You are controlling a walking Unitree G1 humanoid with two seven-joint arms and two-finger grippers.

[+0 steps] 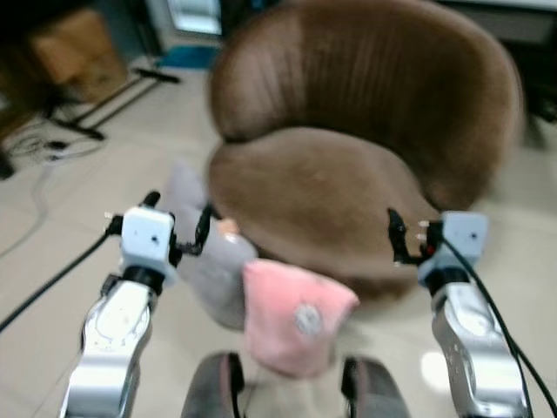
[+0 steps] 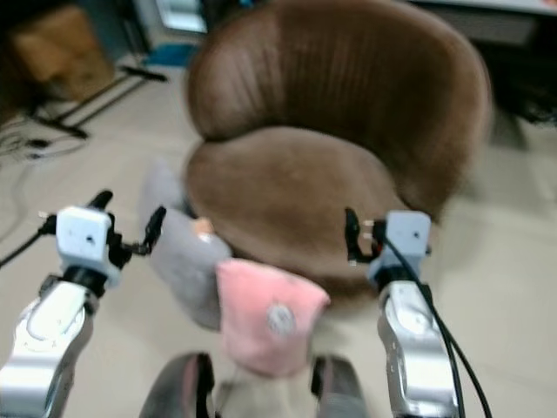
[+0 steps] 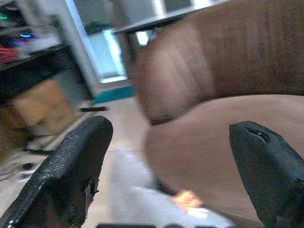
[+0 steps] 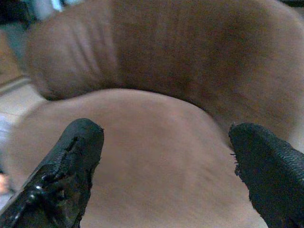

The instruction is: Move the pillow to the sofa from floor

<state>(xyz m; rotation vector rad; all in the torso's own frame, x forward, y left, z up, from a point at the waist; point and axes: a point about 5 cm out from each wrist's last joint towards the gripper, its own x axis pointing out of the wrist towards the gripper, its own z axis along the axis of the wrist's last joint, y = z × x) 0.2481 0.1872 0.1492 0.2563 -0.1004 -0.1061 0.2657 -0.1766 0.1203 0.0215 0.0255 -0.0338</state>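
Pillows first: a soft pink plush pillow (image 1: 291,318) and a grey one lie on the pale tiled floor (image 1: 52,261), right against the front edge of the sofa's seat, toward its left front corner. The pink one with a small round grey patch is nearest the robot, and the grey one (image 1: 204,252) runs back along the left side of the seat, with a small orange spot showing on it. No claw touches them.

Behind them stands the round brown velvet sofa (image 1: 348,148), with a deep curved backrest and a bare cushion.

Both silver arms are raised in front of the robot. The left gripper (image 1: 178,226) hangs over the grey pillow by the sofa's left edge, its two black fingers (image 3: 71,175) spread wide apart and holding nothing. The right gripper (image 1: 405,237) is up over the front right part of the seat, and the right wrist view shows its fingers (image 4: 66,175) likewise spread wide with only brown cushion between them.

Farther off to the left, black cables (image 1: 43,148) trail over the floor beside a cardboard box (image 1: 74,43).
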